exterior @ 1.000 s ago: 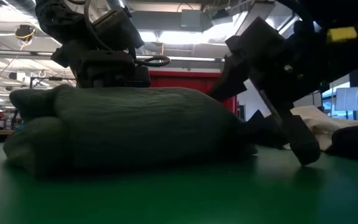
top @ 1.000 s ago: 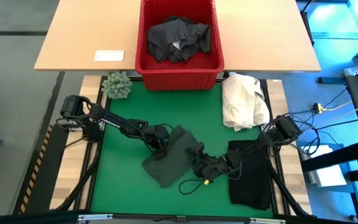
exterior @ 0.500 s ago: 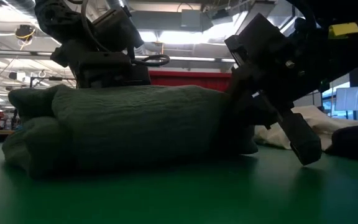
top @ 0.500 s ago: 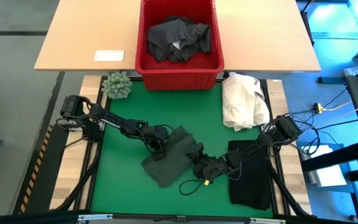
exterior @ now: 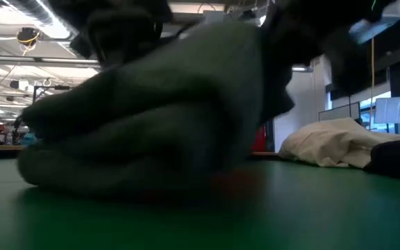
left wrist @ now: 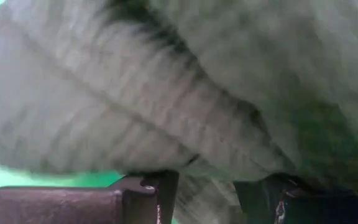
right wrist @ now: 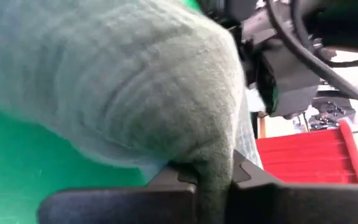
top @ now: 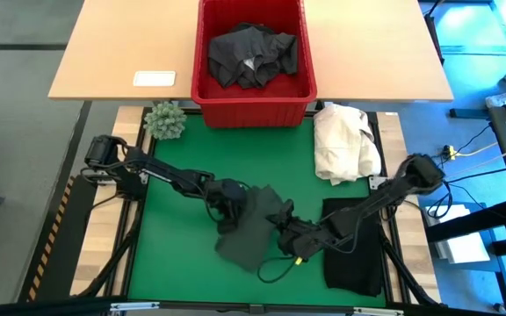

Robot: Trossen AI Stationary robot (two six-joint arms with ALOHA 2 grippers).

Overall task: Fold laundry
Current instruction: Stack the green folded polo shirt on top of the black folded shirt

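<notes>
Overhead, item one: a dark green garment [top: 251, 230], bunched on the green counter [top: 174, 180] near its middle, with the left hand [top: 229, 198] at its upper-left edge and the right hand [top: 290, 230] at its right edge. This view showed the rest: a red basket [top: 253, 92] holding more dark laundry [top: 251, 54], a cream-white cloth heap [top: 345, 143], a flat black garment [top: 358, 246] beside the right arm, a small green plant [top: 165, 120].

From counter height the green garment [exterior: 151, 118] filled the frame, its right side lifted, the cream heap [exterior: 335, 142] behind. The right wrist view showed what the others hid: the right hand's fingers [right wrist: 179, 177] clenched on a fold of ribbed green cloth [right wrist: 117, 81]. The left wrist view showed cloth [left wrist: 179, 87] pressed over the left hand's fingers [left wrist: 148, 193], which stood apart.

Against a second earlier: the right hand, then released, had clamped; the garment had shifted toward the near edge and risen.

Condition: soft, ribbed, rumpled, loosely folded.
</notes>
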